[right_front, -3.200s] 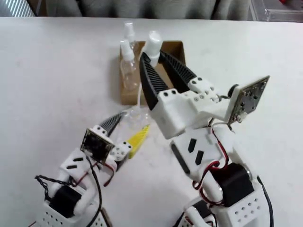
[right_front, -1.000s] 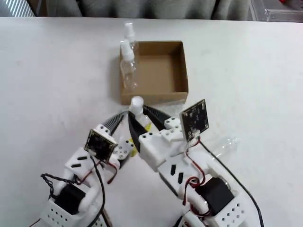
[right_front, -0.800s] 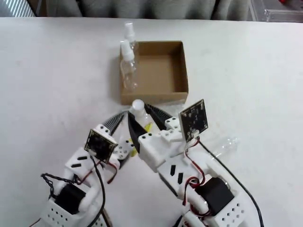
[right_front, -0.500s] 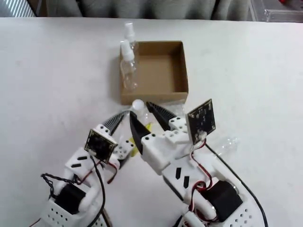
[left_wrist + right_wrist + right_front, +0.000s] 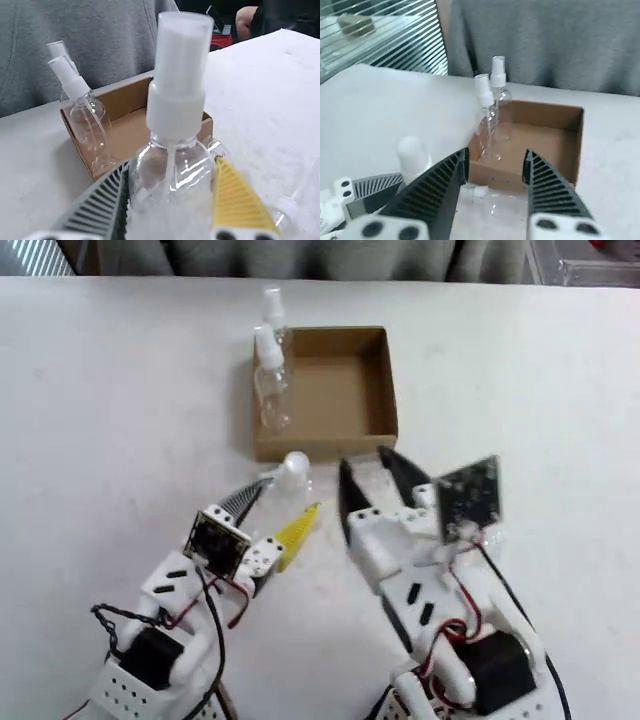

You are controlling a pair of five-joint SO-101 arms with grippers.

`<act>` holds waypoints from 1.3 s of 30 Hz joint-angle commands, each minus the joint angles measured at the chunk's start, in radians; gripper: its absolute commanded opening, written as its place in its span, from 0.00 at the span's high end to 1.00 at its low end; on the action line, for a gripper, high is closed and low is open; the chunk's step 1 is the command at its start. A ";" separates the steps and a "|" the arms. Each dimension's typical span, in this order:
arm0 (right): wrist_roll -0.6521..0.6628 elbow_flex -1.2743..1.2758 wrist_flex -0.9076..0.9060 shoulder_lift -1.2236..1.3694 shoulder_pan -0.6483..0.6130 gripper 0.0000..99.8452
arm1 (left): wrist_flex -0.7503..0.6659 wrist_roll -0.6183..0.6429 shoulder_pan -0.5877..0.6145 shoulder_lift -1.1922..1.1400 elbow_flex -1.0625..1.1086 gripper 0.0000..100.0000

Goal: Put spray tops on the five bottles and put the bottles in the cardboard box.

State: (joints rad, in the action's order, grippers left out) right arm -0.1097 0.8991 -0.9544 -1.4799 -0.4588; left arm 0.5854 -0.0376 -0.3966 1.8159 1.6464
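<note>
Your L gripper (image 5: 287, 497) is clamped on an upright bottle (image 5: 172, 150) w/ its spray top (image 5: 179, 70) on, just in front of the cardboard box (image 5: 340, 390) on the table (image 5: 120, 390). Your R gripper (image 5: 366, 465) sits beside it, near the box's front wall, fingers (image 5: 347, 490) spread wide w/ nothing btwn them. Two more topped bottles (image 5: 272, 385) stand upright along the box's left side in the high view.

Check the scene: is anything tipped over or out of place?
A clear bottle lies on its side in front of the cardboard box, near the open right claw, not yet boxed. The held bottle in the left claw stands upright with its spray top on.
</note>
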 commanded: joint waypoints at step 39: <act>-0.112 0.631 0.401 -0.234 -0.137 0.98 | -0.315 0.198 0.171 -0.789 -0.621 0.98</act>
State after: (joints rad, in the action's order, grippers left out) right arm -0.2110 1.5298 -0.5769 -1.6870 -0.5554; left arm 0.3368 0.1481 -0.2294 1.1607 1.1308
